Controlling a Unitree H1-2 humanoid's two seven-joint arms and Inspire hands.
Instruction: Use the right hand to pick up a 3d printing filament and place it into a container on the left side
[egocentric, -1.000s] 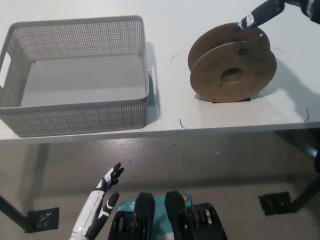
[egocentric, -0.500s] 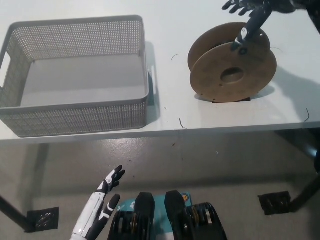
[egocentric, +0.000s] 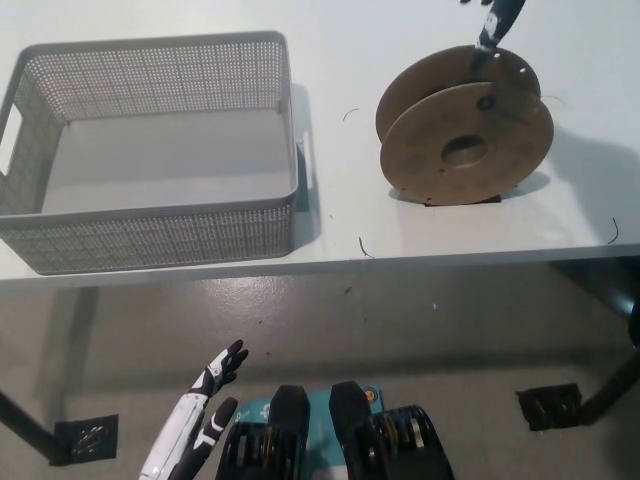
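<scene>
grey mesh container at counter left, empty. white left hand low, fingers apart, idle. cardboard filament spool at right; black right hand mostly cropped, grip unreadable. best to close around the rim.

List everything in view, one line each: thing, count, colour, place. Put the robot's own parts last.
Table: one, white, across the upper half of the view.
Basket: one, grey mesh, on the table's left part, nothing in it.
Filament spool: one, brown, on the table's right part, tilted on its edge.
Filament scraps: a few, dark, thin, scattered on the table near the spool.
Floor plates: two, dark, on the floor at the table legs.
Left hand: one, white, low at the lower left, below the table edge, fingers apart.
Right hand: one, black, at the top edge above the spool, mostly cut off.
</scene>
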